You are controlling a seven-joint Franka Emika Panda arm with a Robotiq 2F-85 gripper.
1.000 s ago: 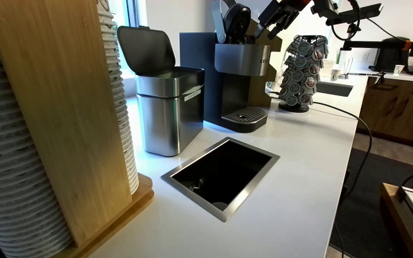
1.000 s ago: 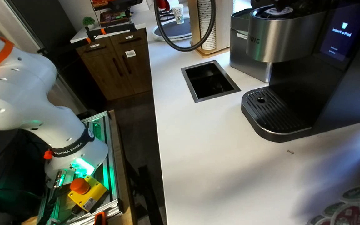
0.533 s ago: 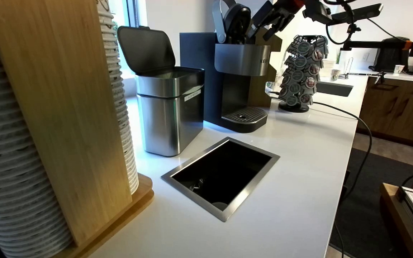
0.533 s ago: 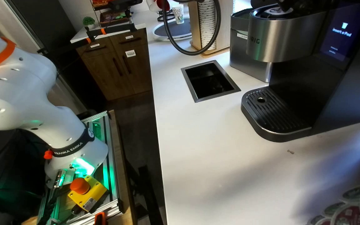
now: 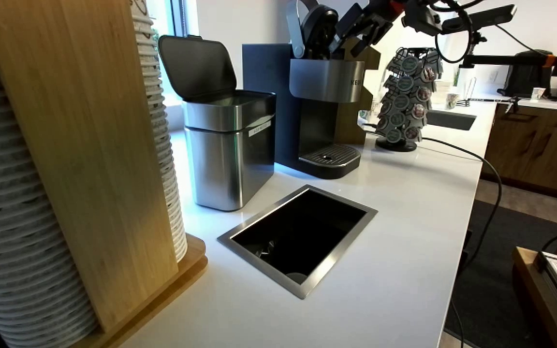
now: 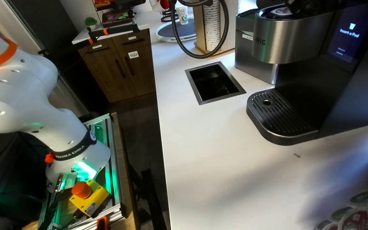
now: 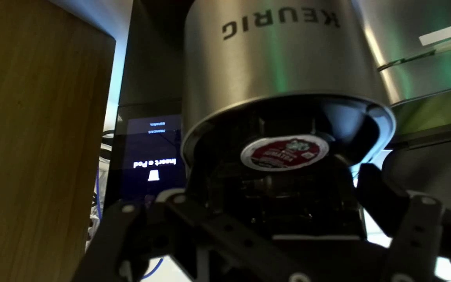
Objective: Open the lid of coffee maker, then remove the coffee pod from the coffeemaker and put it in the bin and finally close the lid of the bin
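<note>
The coffee maker [image 5: 327,79] has its lid [image 5: 321,30] raised. The round foil top of the coffee pod [image 7: 284,152], red with a white rim, sits in the brew head; in an exterior view the pod [image 6: 281,11] is partly covered by a dark fingertip [image 6: 295,5]. My gripper [image 5: 345,47] hangs over the front of the brew head, tilted, jaws apart and holding nothing. In the wrist view its fingers [image 7: 370,184] spread to either side below the pod, clear of it. Beside the machine stands the steel bin [image 5: 213,164], its lid [image 5: 198,65] swung up.
A black counter opening [image 5: 302,232] with a steel rim lies in front of the bin. Behind the machine stands a pod rack [image 5: 402,96]. A wooden cup holder [image 5: 80,145] rises near the bin. A cable loop [image 6: 203,54] hangs from the arm.
My gripper has moved towards the brew head and slightly down, its fingertip sliding from above the pod's middle towards the machine's rear. The cable loop shifted along. Pod, lids and bin stay put.
</note>
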